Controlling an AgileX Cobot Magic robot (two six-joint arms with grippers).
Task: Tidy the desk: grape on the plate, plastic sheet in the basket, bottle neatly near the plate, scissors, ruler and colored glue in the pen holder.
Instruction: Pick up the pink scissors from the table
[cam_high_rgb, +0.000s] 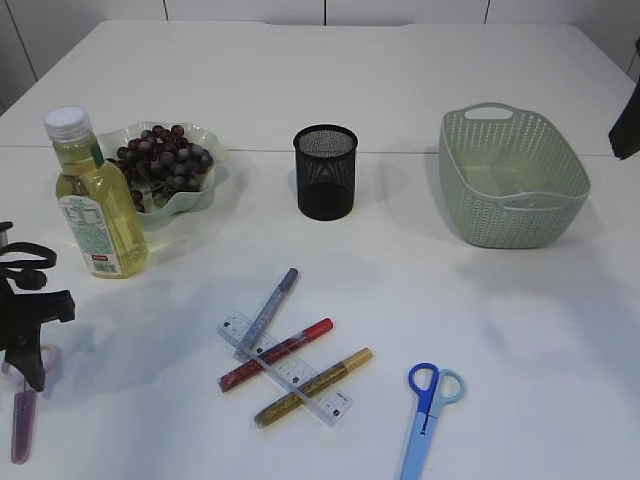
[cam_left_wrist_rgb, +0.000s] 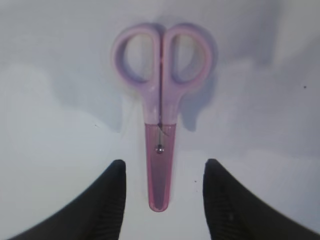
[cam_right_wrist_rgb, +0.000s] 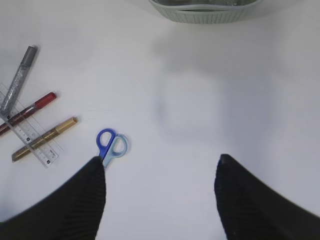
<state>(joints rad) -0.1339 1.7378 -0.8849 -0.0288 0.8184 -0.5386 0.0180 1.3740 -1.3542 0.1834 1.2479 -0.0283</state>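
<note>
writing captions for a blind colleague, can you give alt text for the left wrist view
Pink scissors lie closed on a white table, handles away from the camera, sheathed blade tip pointing between the two black fingers of the open left gripper, which does not touch them.

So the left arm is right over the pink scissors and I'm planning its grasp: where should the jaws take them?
Across the narrow sheathed blade of the pink scissors, straight down from above. They lie flat on the table with the blade already between the open jaws; the looped handles are wider.
</note>
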